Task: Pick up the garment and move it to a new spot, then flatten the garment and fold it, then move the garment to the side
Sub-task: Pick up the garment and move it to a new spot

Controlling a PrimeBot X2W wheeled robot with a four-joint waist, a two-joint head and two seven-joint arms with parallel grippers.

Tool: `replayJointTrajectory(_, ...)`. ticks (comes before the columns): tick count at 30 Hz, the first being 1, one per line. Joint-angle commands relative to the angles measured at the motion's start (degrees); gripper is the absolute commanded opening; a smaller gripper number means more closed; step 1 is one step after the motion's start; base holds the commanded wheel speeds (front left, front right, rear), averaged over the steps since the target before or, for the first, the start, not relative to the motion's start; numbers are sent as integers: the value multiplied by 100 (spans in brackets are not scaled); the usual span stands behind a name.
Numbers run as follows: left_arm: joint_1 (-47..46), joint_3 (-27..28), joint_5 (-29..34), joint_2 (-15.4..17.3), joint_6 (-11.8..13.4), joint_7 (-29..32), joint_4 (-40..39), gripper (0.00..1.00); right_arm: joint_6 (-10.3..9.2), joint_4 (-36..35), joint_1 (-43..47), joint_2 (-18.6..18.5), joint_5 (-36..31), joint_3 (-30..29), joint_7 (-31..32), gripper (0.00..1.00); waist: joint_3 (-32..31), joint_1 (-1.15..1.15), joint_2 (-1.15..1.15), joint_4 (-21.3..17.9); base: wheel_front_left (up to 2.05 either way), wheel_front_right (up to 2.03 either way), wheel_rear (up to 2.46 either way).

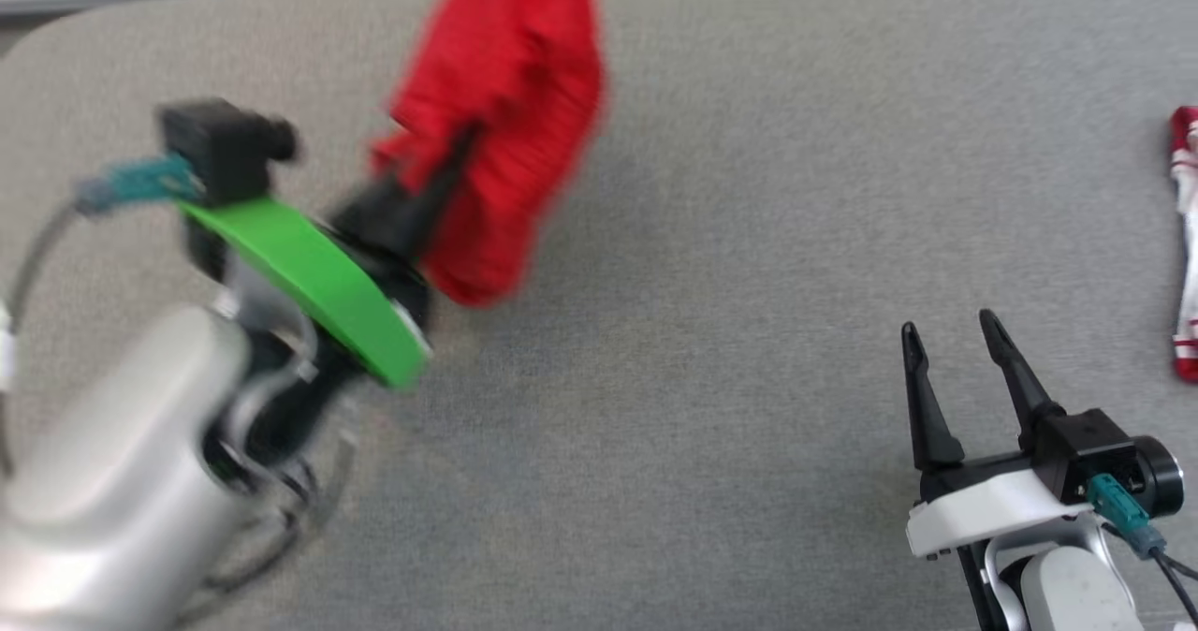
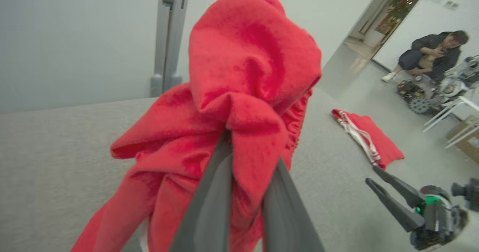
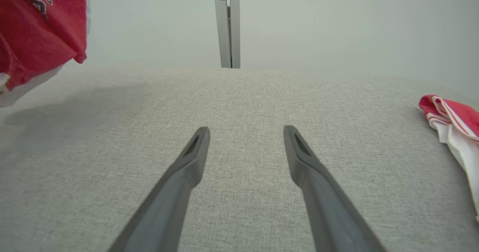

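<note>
The left gripper (image 1: 449, 158) is closed tight on the red garment (image 1: 505, 97); in the left wrist view its two dark fingers (image 2: 213, 192) pinch a fold of the red cloth (image 2: 247, 57) between them. The garment hangs up in the air from the gripper, above the left and far side of the grey worktop (image 1: 702, 378); it is all bunched up, and its low end comes down close to the worktop. The left arm looks blurry in the head view; a green ring (image 1: 318, 285) sits round its wrist.

In the right wrist view a corner of the garment (image 3: 37, 27) hangs at the top left, with some printed letters on it; its shadow falls on the worktop under it.

The right gripper (image 1: 947, 327) is wide open and holds nothing; its two fingers (image 3: 179, 177) point out over bare grey worktop, far from the garment. The left wrist view shows it too (image 2: 372, 174), low on the right.

Another red cloth with white stripes (image 1: 1187, 238) lies flat at the right edge of the worktop, far from the left gripper.

A grey post (image 3: 228, 24) stands behind the worktop, in front of a pale wall. Far off in the left wrist view, a person (image 2: 430, 54) sits on the floor.
</note>
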Motion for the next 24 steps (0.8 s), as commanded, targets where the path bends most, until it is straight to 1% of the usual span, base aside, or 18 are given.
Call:
replayJointTrajectory(1, 282, -74, -191, -82, 144, 112, -456, 0, -9, 6, 133, 2, 77, 21, 1, 100, -613, 0, 0, -495, 0, 0, 0)
replayJointTrajectory(2, 393, -152, -286, -118, 219, 202, -779, 0, -9, 8, 167, 0, 100, 25, 1, 100, -635, 0, 0, -565, 0, 0, 0)
replayJointTrajectory(5, 805, -342, -737, -375, 467, 397, -1650, 0, -9, 7, 249, 2, 172, 93, 1, 100, -670, 0, 0, -836, 0, 0, 0)
replayJointTrajectory(7, 1006, -398, -1089, -612, 536, 415, -2007, 0, -9, -3, 302, -1, 202, 95, 1, 100, -663, 0, 0, -999, 0, 0, 0)
replayJointTrajectory(9, 1141, -442, -1355, -793, 564, 446, -2199, 0, -9, -2, 327, 0, 237, 109, 1, 100, -624, 0, 0, -1171, 0, 0, 0)
replayJointTrajectory(12, 1318, -451, -1735, -1068, 644, 432, -2139, 0, -9, -18, 348, 0, 272, 115, 1, 100, -546, 0, 0, -1391, 0, 0, 0)
replayJointTrajectory(15, 1407, -281, -2008, -1260, 920, 303, -1521, 0, -9, -47, 327, 2, 322, 117, 1, 100, -415, 0, 0, -1609, 0, 0, 0)
replayJointTrajectory(17, 1379, -155, -2035, -1367, 1032, 149, -959, 0, -9, -66, 286, 3, 364, 119, 1, 100, -326, 0, 0, -1738, 0, 0, 0)
replayJointTrajectory(19, 1310, -75, -1970, -1431, 1056, 8, -347, 0, -9, -75, 251, 4, 393, 128, 1, 100, -267, 0, 0, -1825, 0, 0, 0)
replayJointTrajectory(22, 1095, 86, -1662, -1367, 1188, -371, 803, 0, -9, -75, 223, 3, 404, 142, 1, 100, -199, 0, 0, -1914, 0, 0, 0)
replayJointTrajectory(24, 1028, 168, -1538, -1398, 1201, -595, 1470, 0, -9, -84, 236, 3, 410, 120, 1, 100, -186, 0, 0, -1919, 0, 0, 0)
